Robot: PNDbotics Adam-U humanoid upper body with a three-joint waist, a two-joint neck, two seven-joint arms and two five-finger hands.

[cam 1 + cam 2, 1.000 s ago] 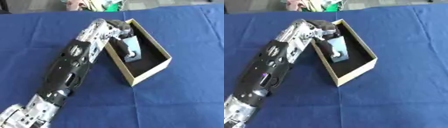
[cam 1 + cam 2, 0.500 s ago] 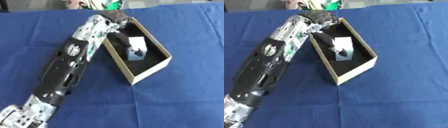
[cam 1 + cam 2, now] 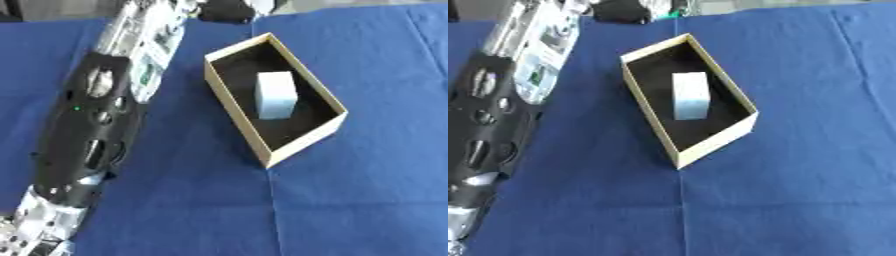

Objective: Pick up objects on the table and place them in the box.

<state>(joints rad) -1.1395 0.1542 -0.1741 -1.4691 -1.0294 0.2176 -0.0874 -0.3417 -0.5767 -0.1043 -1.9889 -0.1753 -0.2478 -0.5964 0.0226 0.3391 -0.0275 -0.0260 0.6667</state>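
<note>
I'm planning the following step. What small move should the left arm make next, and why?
Probably draw the left hand back toward the robot: the white block already lies inside the box, the hand is past its far end, and nothing else shows on the blue cloth.

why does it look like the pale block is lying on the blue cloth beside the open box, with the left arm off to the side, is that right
Not quite. The pale block lies inside the open box, on its dark floor, as the left eye view shows. The left arm is indeed off to the side, over the blue cloth.

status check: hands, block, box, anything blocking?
Left hand at the table's far edge, beyond the box, fingers unclear; right hand out of view. Pale block lies inside the box, nothing touching it. Nothing in the way on the blue cloth.
</note>
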